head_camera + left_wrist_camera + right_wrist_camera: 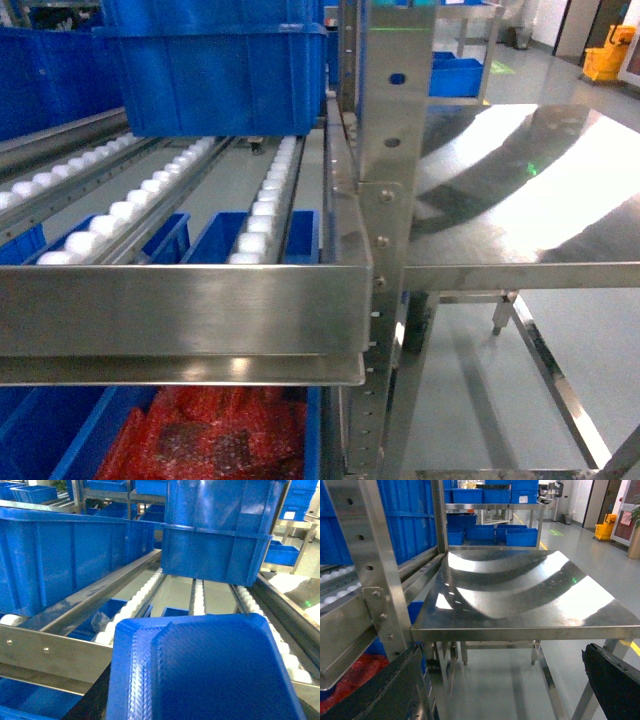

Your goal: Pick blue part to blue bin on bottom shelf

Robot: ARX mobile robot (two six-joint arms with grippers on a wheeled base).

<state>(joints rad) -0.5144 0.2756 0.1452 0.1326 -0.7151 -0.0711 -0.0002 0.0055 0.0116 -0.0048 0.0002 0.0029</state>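
A blue piece with a finely textured face, the blue part [210,670], fills the bottom of the left wrist view, right in front of the camera. It sits where my left gripper [200,705] closes; only a black finger [92,702] shows beside it. Ahead of it the blue bin [220,535] stands on the white rollers [197,595] of the steel shelf [55,647]. In the head view the same bin [215,80] sits at the back of the roller shelf [180,290]. My right gripper [500,690] is open and holds nothing, low before a steel table [520,590]. Neither gripper shows in the head view.
A second blue crate [65,560] stands on the left lane. Below the roller level lies a crate with red bubble-wrap bags [210,430]. An upright steel post [395,150] divides the rack from the table [520,190]. Smaller blue bins [492,532] sit on racks behind.
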